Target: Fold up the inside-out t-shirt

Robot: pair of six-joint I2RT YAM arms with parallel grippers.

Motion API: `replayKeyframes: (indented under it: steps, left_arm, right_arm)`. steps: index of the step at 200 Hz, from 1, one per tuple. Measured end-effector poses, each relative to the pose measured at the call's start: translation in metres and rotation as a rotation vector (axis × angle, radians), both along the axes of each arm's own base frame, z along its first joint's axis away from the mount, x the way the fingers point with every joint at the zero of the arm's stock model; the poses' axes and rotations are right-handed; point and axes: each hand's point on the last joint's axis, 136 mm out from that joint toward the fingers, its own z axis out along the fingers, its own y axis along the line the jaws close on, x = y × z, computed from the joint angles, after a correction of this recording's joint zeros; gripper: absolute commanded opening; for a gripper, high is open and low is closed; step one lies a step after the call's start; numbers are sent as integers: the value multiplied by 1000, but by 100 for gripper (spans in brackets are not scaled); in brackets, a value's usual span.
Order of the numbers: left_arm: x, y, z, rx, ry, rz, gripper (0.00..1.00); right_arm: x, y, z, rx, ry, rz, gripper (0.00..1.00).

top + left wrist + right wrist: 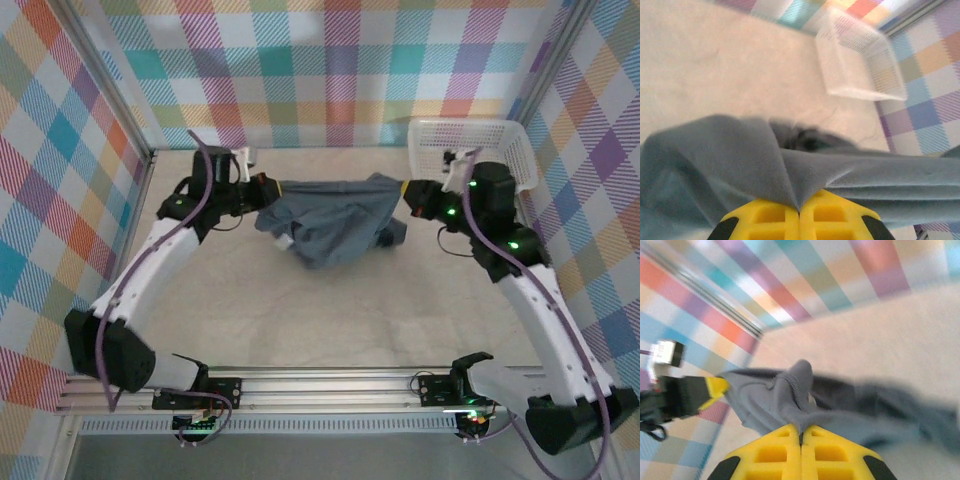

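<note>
The inside-out t-shirt (335,225) is strung between the two arms over the far half of the table (330,330). Its long axis runs left to right and its middle sags toward the near edge. The left gripper (262,188) is pinched tight on the shirt's left end, with cloth bunching out of its closed yellow tips. The right gripper (405,192) is clamped the same way on the right end. Each arm has its own end in hand, so neither is nearer. The white mesh basket (470,150) sits in the far right corner, just behind the right gripper. I judge the open room lies toward the near edge and centre, where the cloth could be laid flat
</note>
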Motion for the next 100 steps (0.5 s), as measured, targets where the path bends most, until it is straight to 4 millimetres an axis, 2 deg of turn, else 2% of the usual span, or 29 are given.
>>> replayKeyframes:
  steps: [13,23,33,46,60,68,71,75,81,86,92,100]
  left_arm:
    - [-12,3,26,6,-68,-2,0]
    - [-15,8,37,8,-95,10,0]
    - [-14,13,41,12,-100,27,0]
    - [-8,20,35,16,-74,56,0]
    - [8,29,14,27,-5,101,0]
    - [18,33,-3,39,37,123,0]
    - [21,34,-9,43,51,130,0]
    - [27,36,-19,51,77,142,0]
    - [34,39,-36,65,115,161,6]
    - [40,41,-51,79,146,175,13]
    - [46,44,-68,96,180,194,18]
    - [52,49,-93,116,233,219,26]
  right_arm:
    - [-14,3,40,22,-97,46,0]
    - [-20,8,59,36,-136,80,0]
    - [-21,14,64,43,-144,111,0]
    - [-13,23,55,39,-110,135,0]
    - [11,33,33,23,-34,140,0]
    - [29,39,13,8,24,138,0]
    - [37,41,3,2,53,136,3]
    - [47,44,-10,-9,89,134,12]
    - [60,48,-30,-23,138,130,34]
    - [71,51,-48,-38,185,129,46]
    - [83,54,-71,-61,244,125,52]
    - [99,57,-101,-96,327,115,56]
